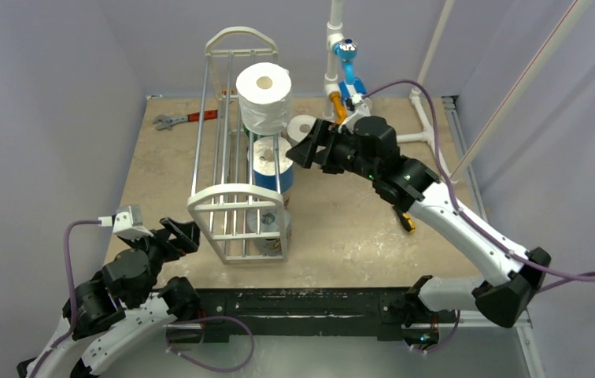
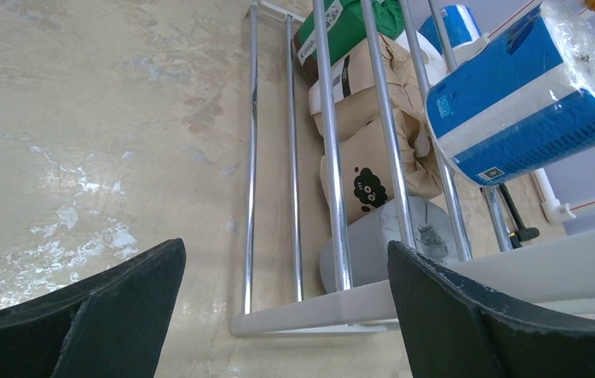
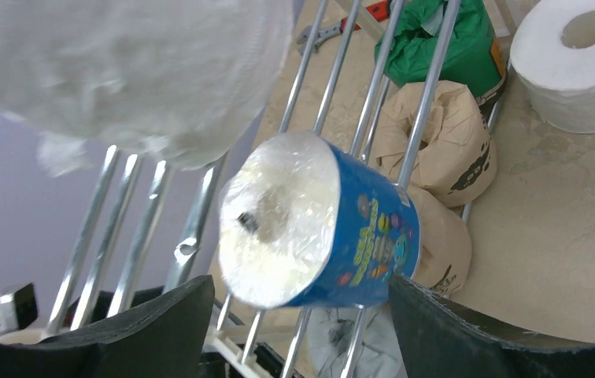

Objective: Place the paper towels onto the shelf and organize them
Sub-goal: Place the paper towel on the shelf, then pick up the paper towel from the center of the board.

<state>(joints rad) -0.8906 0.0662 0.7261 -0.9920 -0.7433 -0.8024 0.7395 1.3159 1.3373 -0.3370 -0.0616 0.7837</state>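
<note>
Top external view is showing the shelf (image 1: 239,206) standing in the middle of the tabletop (image 1: 341,228), with its rods running from 6 to 12 o'clock. A white roll (image 1: 264,94) is standing upright on the top tier. The blue roll (image 1: 272,164) is resting one tier lower, toward 6 o'clock from it.

The right pincer (image 1: 301,146) is reaching in from 3 o'clock, just beside the blue roll. Right wrist view is showing its fingers (image 3: 160,323) spread wide, with this roll framed between the tips and lying against the rods. I cannot tell whether the tips are touching it, or how much the roll is leaning. I am judging that the arm is coming from this side because the long side of the shelf is open there.

Under the rods, a green roll (image 2: 349,27), tan rolls (image 2: 357,150) and a grey roll (image 2: 373,252) are lining up from 12 to 6 o'clock. Packed in one row like this, they are probably leaving the upper tiers free.

A loose roll (image 1: 302,127) is sitting on the tabletop at 2 o'clock of the shelf, beside the right pincer, and it is not yet shelved.

The left pincer (image 1: 178,235) is held well above the tabletop at 7 o'clock of the shelf, spread apart and holding nothing. It seems to be waiting out of the way.
</note>
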